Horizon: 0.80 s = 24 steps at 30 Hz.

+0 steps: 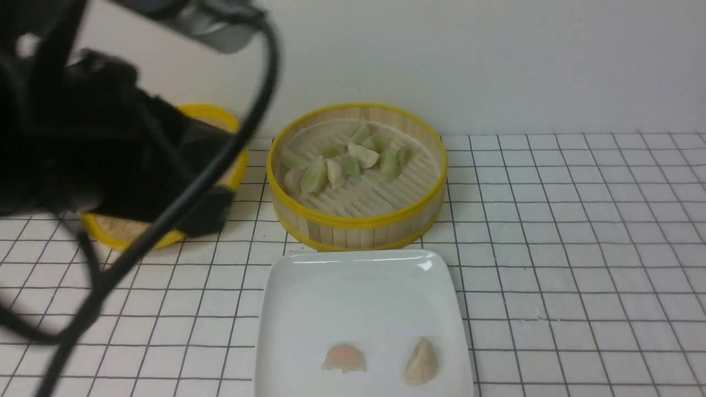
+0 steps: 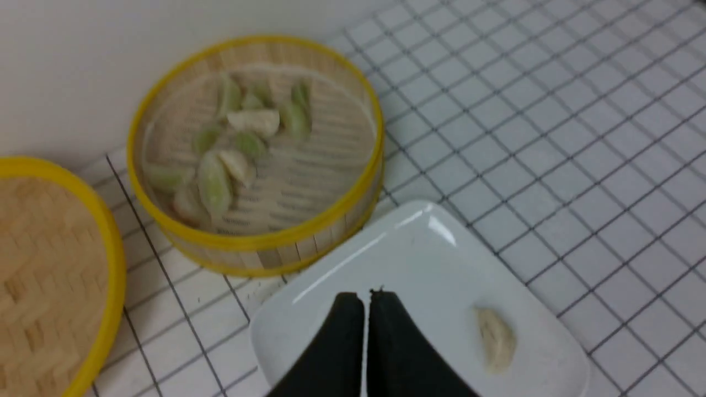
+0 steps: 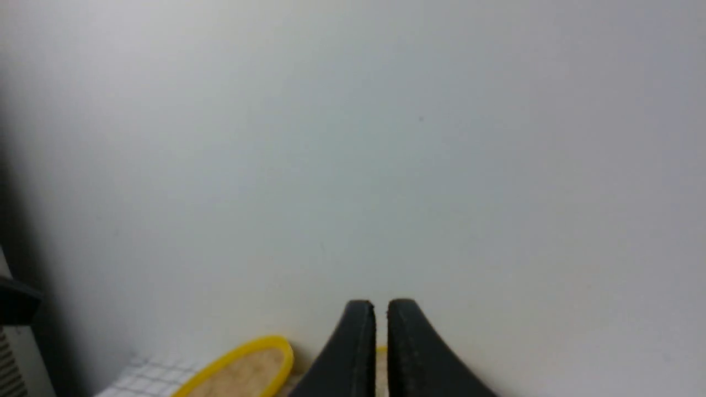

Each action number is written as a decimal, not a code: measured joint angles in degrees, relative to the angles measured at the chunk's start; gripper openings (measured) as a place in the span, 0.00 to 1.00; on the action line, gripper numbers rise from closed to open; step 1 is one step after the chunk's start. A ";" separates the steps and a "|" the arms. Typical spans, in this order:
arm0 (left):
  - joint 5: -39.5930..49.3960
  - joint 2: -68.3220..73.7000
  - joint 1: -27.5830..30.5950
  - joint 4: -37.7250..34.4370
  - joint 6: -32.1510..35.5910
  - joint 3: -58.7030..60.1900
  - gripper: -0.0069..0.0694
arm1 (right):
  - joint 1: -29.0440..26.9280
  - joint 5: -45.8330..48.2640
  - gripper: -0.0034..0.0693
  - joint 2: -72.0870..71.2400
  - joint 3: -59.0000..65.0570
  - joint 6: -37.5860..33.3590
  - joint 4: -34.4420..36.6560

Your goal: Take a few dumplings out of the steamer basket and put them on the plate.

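The steamer basket [image 1: 356, 223] stands at the centre back and holds several dumplings [image 1: 336, 165], mostly pale green, some whitish. In front of it the white plate [image 1: 358, 298] carries a pinkish dumpling [image 1: 344, 358] and a beige dumpling [image 1: 420, 362]. My left arm [image 1: 83, 138] is a blurred black mass at the left. In the left wrist view my left gripper [image 2: 367, 298] is shut on nothing, seen above the plate [image 2: 430, 259], apart from the beige dumpling [image 2: 496, 344]. My right gripper [image 3: 380, 306] is shut, empty, and faces the wall.
The flat woven yellow-rimmed lid [image 1: 220, 118] lies left of the steamer, mostly hidden behind my left arm, and shows as the lid [image 2: 49, 275] in the left wrist view. A white gridded tabletop [image 1: 579, 248] stretches to the right. A plain wall stands close behind the steamer.
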 joint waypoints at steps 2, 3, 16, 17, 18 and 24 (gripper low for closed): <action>-5.34 -6.49 0.00 0.00 -0.55 6.50 0.08 | 0.00 -2.40 0.08 -1.98 1.31 1.12 -0.60; -8.04 -9.58 0.00 0.00 -0.71 9.65 0.08 | 0.00 -2.85 0.08 -2.39 1.58 1.41 -0.66; -23.74 -33.82 0.00 0.12 -14.59 28.97 0.08 | 0.00 -5.25 0.05 -2.88 1.91 4.10 -0.66; -23.74 -33.91 0.00 0.20 -14.95 29.25 0.08 | 0.00 -5.25 0.05 -2.88 1.91 4.10 -0.66; -23.74 -33.91 0.00 0.24 -15.00 29.31 0.08 | 0.00 -5.25 0.05 -2.88 1.91 4.10 -0.66; -22.80 -34.02 0.00 0.30 -15.32 29.37 0.08 | 0.00 -5.25 0.05 -2.88 1.91 4.10 -0.66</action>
